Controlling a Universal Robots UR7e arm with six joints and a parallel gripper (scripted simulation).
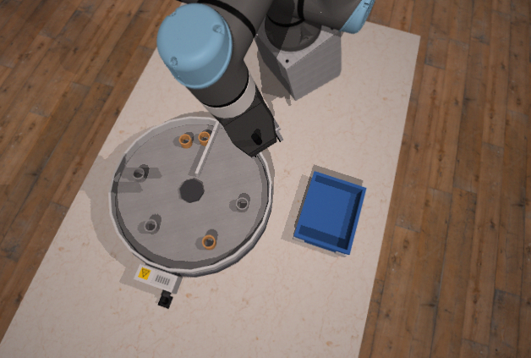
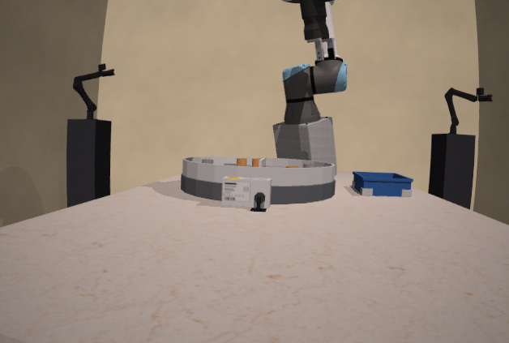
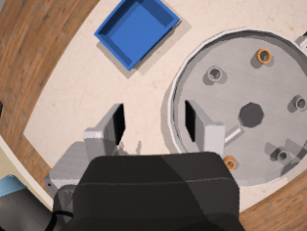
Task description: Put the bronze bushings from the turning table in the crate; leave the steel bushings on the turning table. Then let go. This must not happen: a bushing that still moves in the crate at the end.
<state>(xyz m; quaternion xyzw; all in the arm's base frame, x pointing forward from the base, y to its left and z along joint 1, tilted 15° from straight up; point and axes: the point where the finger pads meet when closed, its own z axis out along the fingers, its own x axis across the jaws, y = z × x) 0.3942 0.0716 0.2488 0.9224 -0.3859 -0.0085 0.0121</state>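
Gripper [image 3: 154,123]: fingers fully spread, nothing between them. In the exterior view it hangs high above the table, pointing down, well clear of everything.

Turning table [image 1: 172,203]: three bronze bushings and three steel ones, all standing upright with the bore facing up.
- Bronze: a pair close together at the back, [image 1: 185,140] and [image 1: 204,137], plus a single one [image 1: 208,241] at the front edge.
- Steel: [image 1: 138,173], [image 1: 242,203], [image 1: 150,225]. These stay where they are.

Crate [image 1: 357,221]: blue, beside the turning table on the side away from the bronze pair. Nothing is visible in it, so no bronze bushing looks delivered yet.

Key relation: in the top view the gripper sits over the back rim of the turning table. The bronze pair lies just to its left, on the far side of the white bar [image 1: 205,153]. The nearer of the two almost touches that bar.

In the wrist view one bronze bushing [image 3: 231,162] shows just past the right finger [image 3: 192,120], outside the gap and not under it. Its partner is hidden by the gripper body.

The pair is therefore much nearer than the front bushing. My judgement is that the next move is a short sideways shift over the bar, then a long straight drop.

The bushings are round and upright, so grip angle matters little. The risks are clipping the bar or the neighbouring bushing, and the table turning under the gripper.
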